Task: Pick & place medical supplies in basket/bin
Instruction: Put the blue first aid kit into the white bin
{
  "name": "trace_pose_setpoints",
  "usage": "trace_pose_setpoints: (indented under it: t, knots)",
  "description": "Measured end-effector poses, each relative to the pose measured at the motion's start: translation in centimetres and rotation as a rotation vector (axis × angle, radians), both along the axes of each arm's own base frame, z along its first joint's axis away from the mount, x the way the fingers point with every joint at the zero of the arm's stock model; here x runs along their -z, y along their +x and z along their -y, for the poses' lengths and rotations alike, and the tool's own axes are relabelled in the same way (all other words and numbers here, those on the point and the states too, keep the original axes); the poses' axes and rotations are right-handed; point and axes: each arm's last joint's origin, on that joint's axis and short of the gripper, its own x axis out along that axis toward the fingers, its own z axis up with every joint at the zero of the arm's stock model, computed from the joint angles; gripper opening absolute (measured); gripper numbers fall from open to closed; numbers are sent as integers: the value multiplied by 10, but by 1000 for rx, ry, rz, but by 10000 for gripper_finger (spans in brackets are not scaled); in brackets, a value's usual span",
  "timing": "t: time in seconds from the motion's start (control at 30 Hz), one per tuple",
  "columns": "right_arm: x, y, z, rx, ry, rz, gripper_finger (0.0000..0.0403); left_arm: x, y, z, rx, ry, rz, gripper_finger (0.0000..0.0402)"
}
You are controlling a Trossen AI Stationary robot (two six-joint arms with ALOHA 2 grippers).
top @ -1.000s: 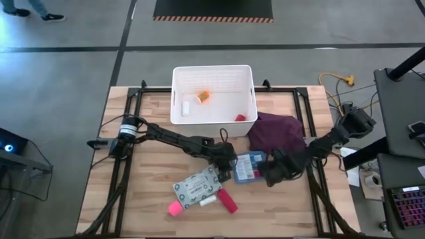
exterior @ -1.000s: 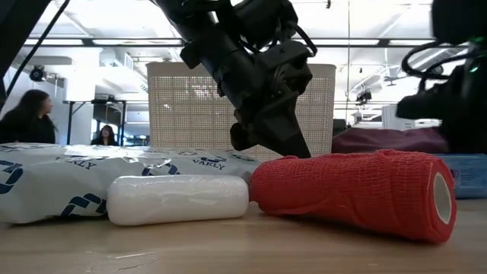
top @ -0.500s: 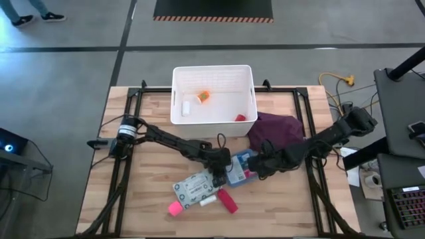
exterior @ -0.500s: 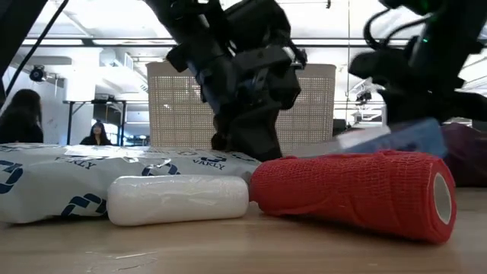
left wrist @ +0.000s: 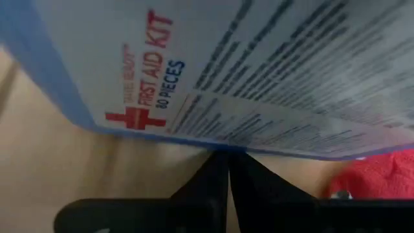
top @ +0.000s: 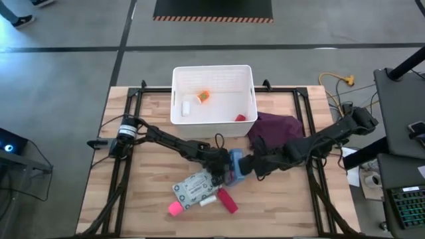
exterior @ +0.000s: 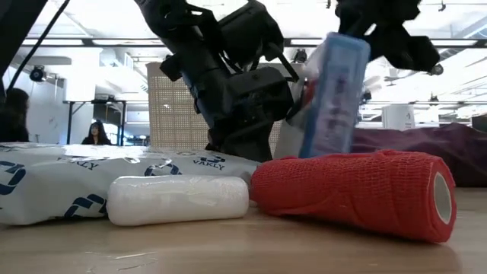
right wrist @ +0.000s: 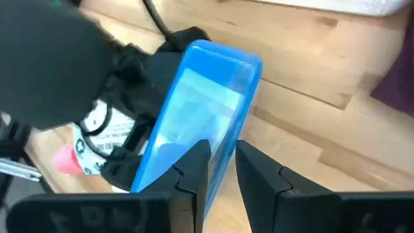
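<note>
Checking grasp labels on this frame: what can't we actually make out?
- Left gripper fingers: high view, the first-aid box hides the tips; left wrist view, they look pressed together under the box.
- Right gripper contact: its fingers straddle the box edge, touch unclear.
- Items in the bin: too small to identify.

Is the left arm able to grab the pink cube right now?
Probably not right away. The left gripper sits against the tipped-up first-aid box, and the grey-green packet lies between it and the pink cube.
</note>
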Motion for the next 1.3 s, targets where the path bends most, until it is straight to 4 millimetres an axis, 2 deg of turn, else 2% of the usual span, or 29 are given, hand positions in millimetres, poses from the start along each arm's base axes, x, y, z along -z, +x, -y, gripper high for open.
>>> trace_pose_setpoints:
  t: [0.13,0.4,0.53,0.6,0.7,0.83,1.1,1.3]
  knots:
    - [-13,11,-2,-50,-41,31,69,-5,6,-2,-29,19,38,0]
    - [2,34,-8,-85,-82,-59,68,-7,6,-1,-23,16,43,0]
    - [-3,38,-10,-103,-102,-84,68,-8,6,-2,-24,14,47,0]
    - [-10,31,-11,-92,-143,-140,70,-8,6,-2,-23,14,46,0]
    - [-22,10,-12,-69,-201,-275,80,-8,6,-1,-18,13,45,0]
    - [-23,-16,-20,-72,-186,-394,102,-8,5,-1,-15,11,46,0]
    - [19,-63,-40,35,32,-483,169,-18,11,0,8,-26,144,0]
    - [65,-70,-49,78,215,-335,186,-23,14,1,26,-54,181,0]
